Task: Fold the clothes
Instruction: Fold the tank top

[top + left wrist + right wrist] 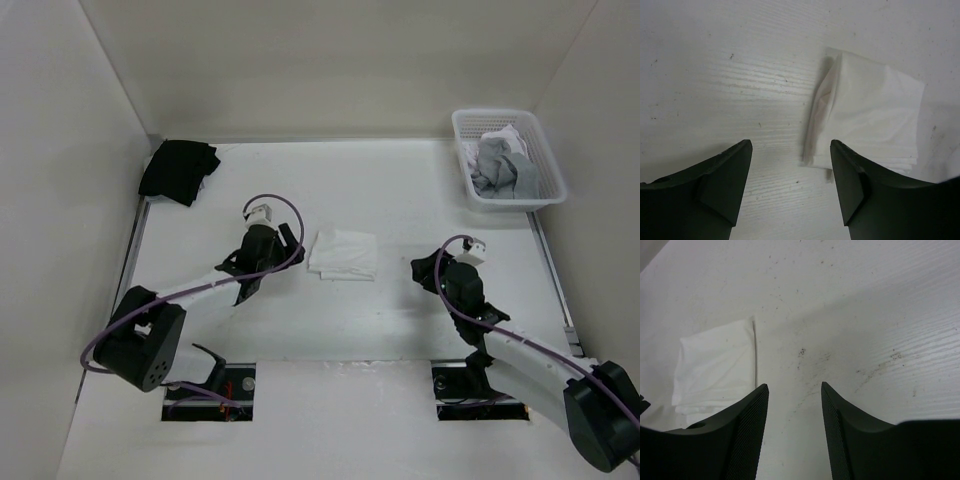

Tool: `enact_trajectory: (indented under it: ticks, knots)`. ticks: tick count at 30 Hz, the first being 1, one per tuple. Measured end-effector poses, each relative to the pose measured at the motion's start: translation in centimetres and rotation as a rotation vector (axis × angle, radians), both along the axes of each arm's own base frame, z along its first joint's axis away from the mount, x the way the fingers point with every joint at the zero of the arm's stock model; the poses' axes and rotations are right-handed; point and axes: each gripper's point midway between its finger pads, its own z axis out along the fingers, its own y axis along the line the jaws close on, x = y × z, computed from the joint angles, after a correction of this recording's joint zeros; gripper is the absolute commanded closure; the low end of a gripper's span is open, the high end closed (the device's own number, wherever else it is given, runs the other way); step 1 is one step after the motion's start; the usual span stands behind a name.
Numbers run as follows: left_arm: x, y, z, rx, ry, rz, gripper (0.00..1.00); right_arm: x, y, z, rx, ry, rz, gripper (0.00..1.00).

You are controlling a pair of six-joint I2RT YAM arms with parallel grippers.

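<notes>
Fabric first: the white top (343, 254) lies folded into a small, flat rectangle near the middle of the table (400, 190), between my two arms. From the left wrist camera the white top (875, 115) shows a rumpled, shadowed fold along its left edge, and what looks like several stacked layers at its lower corner, though they are too fine for me to count.

My left gripper (288, 240) sits just beside the top's left edge. Its jaws (790, 145) stand wide apart with only bare table between them, gripping nothing.

My right gripper (422, 270) is on the other side, a little apart from the top. Its jaws (792, 386) are also parted and hold nothing, and the white top (715, 360) lies off to their left.

Farther out, a black garment (178, 170) is bunched in the far left corner. A white plastic basket (505, 113) with grey garments (503, 168) sits at the far right.
</notes>
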Motion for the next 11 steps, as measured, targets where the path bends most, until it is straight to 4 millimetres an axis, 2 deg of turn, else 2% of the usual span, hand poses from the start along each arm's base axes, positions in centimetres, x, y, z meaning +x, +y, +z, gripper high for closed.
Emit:
enact_trajectory:
  ticks: [4,7,9,11]
  knots:
    - [0.3,0.5,1.7,-0.028,-0.042,0.020,0.37,0.0,0.1,0.1,0.003,-0.003,0.002,0.44]
    - [0.7,1.9,3.1,-0.055,-0.080,0.062,0.41,0.0,0.1,0.1,0.003,-0.004,0.002,0.43]
    - [0.8,3.0,3.4,-0.060,-0.089,0.094,0.43,0.0,0.1,0.1,0.003,-0.004,0.002,0.42]
    - [0.9,3.9,3.1,-0.052,-0.084,0.122,0.40,0.0,0.1,0.1,0.003,-0.004,0.002,0.42]
